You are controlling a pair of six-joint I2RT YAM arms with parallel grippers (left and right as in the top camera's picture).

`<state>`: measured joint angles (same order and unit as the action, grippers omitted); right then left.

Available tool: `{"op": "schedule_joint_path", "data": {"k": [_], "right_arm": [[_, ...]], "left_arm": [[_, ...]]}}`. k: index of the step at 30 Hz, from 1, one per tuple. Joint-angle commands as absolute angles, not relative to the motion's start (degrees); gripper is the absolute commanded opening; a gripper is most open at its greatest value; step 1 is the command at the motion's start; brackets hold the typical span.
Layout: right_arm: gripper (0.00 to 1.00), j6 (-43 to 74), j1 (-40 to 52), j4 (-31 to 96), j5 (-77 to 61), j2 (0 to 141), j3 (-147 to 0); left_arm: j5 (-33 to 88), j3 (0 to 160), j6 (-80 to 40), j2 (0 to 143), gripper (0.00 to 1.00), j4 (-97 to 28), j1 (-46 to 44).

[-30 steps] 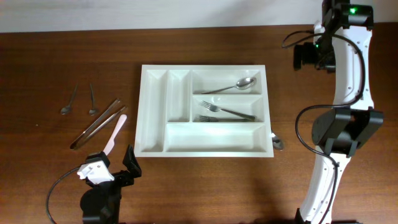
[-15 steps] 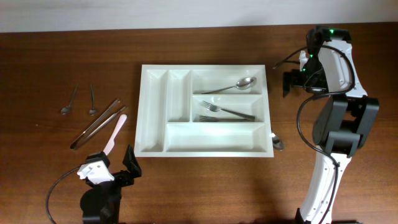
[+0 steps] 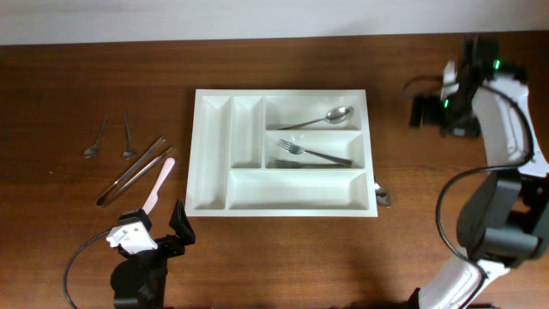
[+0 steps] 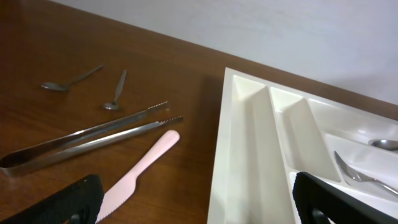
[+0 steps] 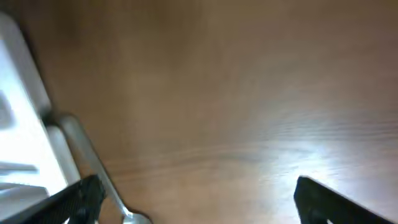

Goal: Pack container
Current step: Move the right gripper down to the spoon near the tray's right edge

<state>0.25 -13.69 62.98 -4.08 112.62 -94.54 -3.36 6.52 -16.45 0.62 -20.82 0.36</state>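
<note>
Bare test bench: wooden table [image 3: 283, 257], white wall [image 3: 257, 17]

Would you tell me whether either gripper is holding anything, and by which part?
Nothing is held: the left gripper and right gripper are both open and empty.

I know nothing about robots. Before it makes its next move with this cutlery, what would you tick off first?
1. Right hand open and empty: ok, fingers wide apart, nothing between them.
2. Left hand open and empty: ok.
3. Room in the container: ok; the long compartment nearest the robot and both narrow ones hold nothing.
4. Stray utensil by the container's right corner free to grasp: cannot tell; it lies close against the wall and is partly hidden.
5. Pink knife, tongs and two small spoons lying apart from one another: ok.
</note>
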Motion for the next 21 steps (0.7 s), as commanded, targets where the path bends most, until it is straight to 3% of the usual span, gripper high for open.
{"op": "schedule_joint_path", "data": {"k": [1, 10, 21], "right_arm": [[0.99, 0.71, -15.42, 61.63, -8.62, 109.10, -82.94], [0.99, 1.13, -15.42, 61.36, -15.11, 104.99, -75.53], [0.96, 33.47, -15.49, 61.49, -14.85, 100.55, -75.46]], "left_arm": [[-2.74, 6.33, -15.57, 0.30, 0.99, -20.88, 0.56], [-2.74, 6.33, -15.57, 0.30, 0.99, -20.88, 0.54], [-2.74, 6.33, -15.57, 0.30, 0.99, -20.88, 0.54]]}}
